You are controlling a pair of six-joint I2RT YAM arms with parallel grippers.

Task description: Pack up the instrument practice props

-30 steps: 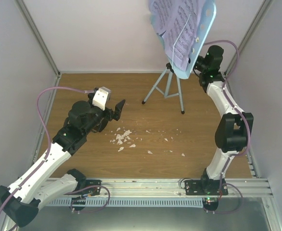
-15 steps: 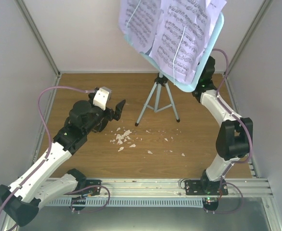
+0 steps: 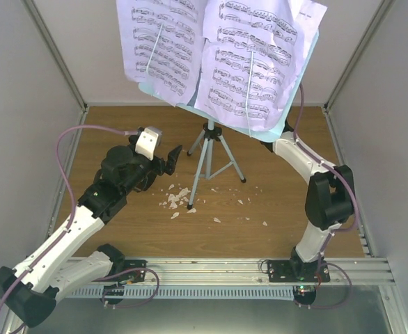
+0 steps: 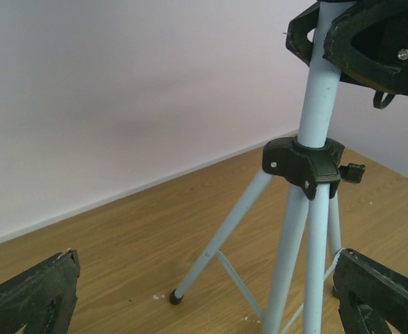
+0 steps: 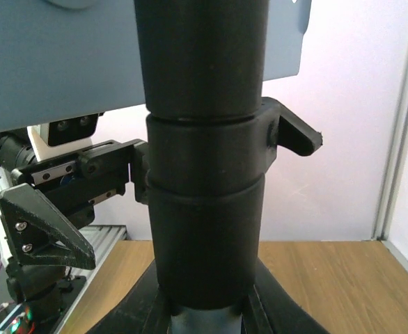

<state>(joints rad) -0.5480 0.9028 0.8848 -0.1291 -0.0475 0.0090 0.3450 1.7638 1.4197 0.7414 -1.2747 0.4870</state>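
Observation:
The light blue tripod music stand (image 3: 207, 156) stands mid-table, its desk (image 3: 157, 93) raised toward the camera. Two lilac sheet-music pages (image 3: 249, 62) lie on the desk under wire holders. My right gripper (image 5: 204, 314) is shut on the stand's pole just below a black collar (image 5: 204, 209). In the top view the desk hides this gripper. My left gripper (image 3: 170, 158) hangs open left of the tripod. In the left wrist view its fingertips (image 4: 30, 296) frame the tripod legs (image 4: 287, 236), apart from them, gripper (image 4: 207, 306).
Small white crumbs (image 3: 176, 198) are scattered on the wooden table by the tripod's near foot. White walls close in the left, back and right. A metal rail (image 3: 211, 268) with both arm bases runs along the near edge.
The stand has moved left across the table with my right gripper and turned, so both pages now face the camera. My left arm has stayed where it was, still open.

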